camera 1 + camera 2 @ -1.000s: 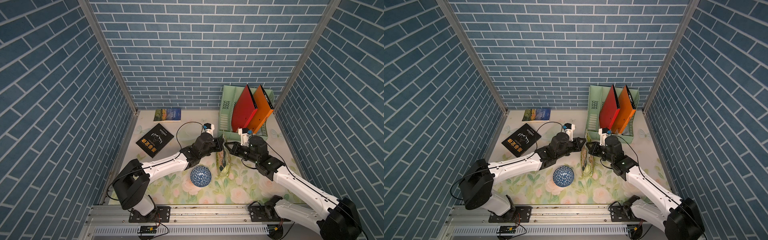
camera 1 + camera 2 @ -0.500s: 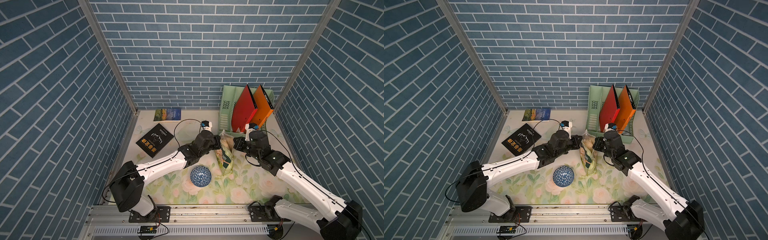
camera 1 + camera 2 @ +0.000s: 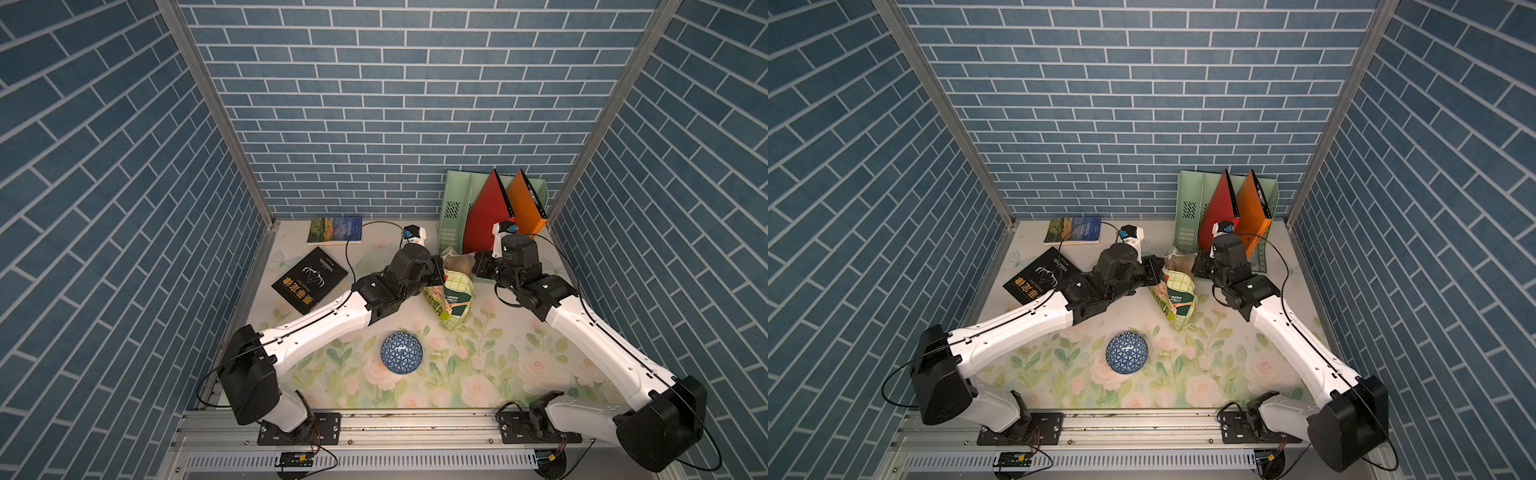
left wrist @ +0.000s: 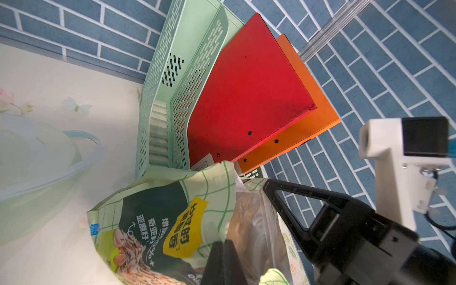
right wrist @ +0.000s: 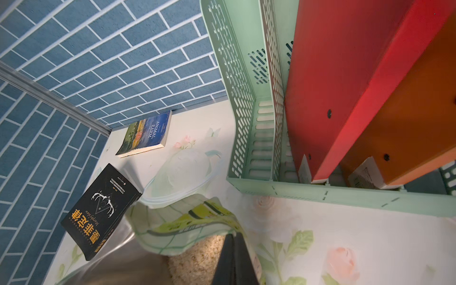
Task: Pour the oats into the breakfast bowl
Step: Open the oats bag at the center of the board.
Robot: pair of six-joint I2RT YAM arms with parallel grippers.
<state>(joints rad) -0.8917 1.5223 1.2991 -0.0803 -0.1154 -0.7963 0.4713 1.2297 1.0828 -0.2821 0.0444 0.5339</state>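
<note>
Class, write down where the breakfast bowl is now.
In both top views the breakfast bowl sits on the floral mat, centred between the left arm and right arm, nearer the base rail than the oat pouch.

The glossy green stand-up pouch (image 3: 451, 296) with yellow-green checks hung tilted above the floral mat (image 3: 478, 374), held by both grippers, its top gaping open over pale beige oat flakes (image 5: 197, 259), while the small round ceramic bowl (image 3: 401, 353), blue-and-white with triangles, sat apart nearer the front.
</note>
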